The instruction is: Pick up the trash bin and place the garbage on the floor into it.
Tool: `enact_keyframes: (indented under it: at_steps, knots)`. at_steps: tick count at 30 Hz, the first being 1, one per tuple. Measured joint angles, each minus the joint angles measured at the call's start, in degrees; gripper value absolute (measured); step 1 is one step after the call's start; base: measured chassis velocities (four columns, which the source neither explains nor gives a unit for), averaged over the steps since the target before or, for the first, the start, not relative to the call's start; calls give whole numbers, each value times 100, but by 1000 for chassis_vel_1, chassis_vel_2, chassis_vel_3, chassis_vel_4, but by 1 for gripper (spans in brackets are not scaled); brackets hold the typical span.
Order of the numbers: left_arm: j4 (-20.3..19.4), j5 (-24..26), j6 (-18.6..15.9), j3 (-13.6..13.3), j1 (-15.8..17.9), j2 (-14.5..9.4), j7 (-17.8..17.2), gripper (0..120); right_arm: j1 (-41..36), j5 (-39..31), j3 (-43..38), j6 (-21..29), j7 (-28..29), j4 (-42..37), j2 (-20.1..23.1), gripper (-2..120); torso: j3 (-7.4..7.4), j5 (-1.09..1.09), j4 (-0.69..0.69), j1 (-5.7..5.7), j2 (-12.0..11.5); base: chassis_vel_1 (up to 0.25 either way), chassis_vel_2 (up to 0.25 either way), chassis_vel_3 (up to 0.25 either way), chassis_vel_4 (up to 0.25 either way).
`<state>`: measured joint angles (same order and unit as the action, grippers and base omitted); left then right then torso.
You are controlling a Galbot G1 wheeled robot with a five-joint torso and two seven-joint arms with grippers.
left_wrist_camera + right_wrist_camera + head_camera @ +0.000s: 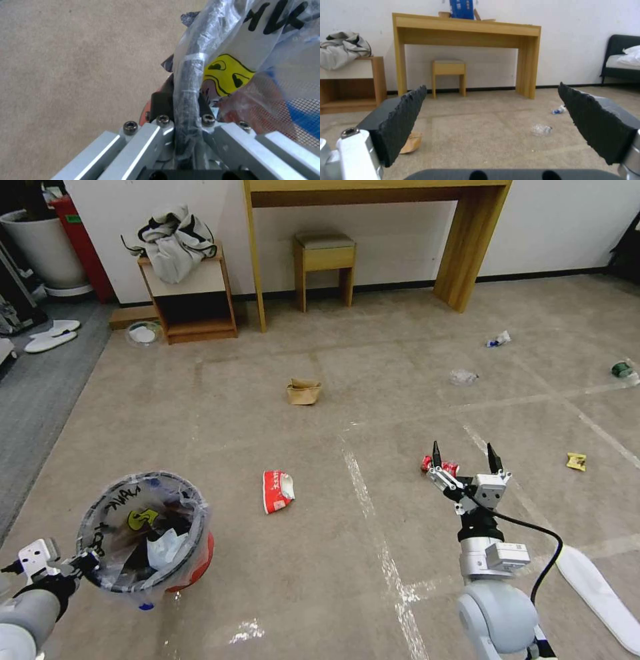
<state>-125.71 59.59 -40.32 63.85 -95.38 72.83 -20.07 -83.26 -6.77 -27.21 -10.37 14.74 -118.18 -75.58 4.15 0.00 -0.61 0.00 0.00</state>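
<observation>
Carpeted floor, beige-grey and crossed by shiny tape lines, runs back to a white wall with a wooden desk, a stool and a low cabinet bearing a heap of clothes.

Left gripper, at the near left corner of the floor, pinches the rim of the trash bin; the left wrist view shows its fingers pressed on the dark rim through the liner. Right gripper hangs over the near right part of the floor, fingers spread wide and holding nothing, just beside a crushed red can.

Trash bin: small, round, red, lined with a crinkled clear bag with black writing at the rim. It already holds white paper and dark trash.

Garbage on the floor: a red wrapper near the centre, a brown paper bag farther back, clear plastic and a blue-and-white scrap toward the right, a green-labelled bottle at the right edge, and a yellow wrapper right of the open gripper.

Risks, as judged: the bin is held at one point of its rim, so it may tilt or slip on the slick liner and spill. The flattened can may skid on the carpet instead of seating between the fingers.
</observation>
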Motion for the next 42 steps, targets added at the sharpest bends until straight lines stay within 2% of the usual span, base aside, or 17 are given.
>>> enact_keyframes:
  at_steps: [30, 42]
  knots:
    - [-35, 4, 11, 24, -17, -16, -1, 1, 56, 51, 71, -84, 0, 65, -10, 100, 0, 0, -1, 1, 0, -124, 128, 125, -123]
    - [-42, 2, 15, 39, -45, -12, -3, 1, 71, 46, 155, -101, -18, 82, -6, 100, -1, 0, -1, 0, 0, -24, 33, 27, -25]
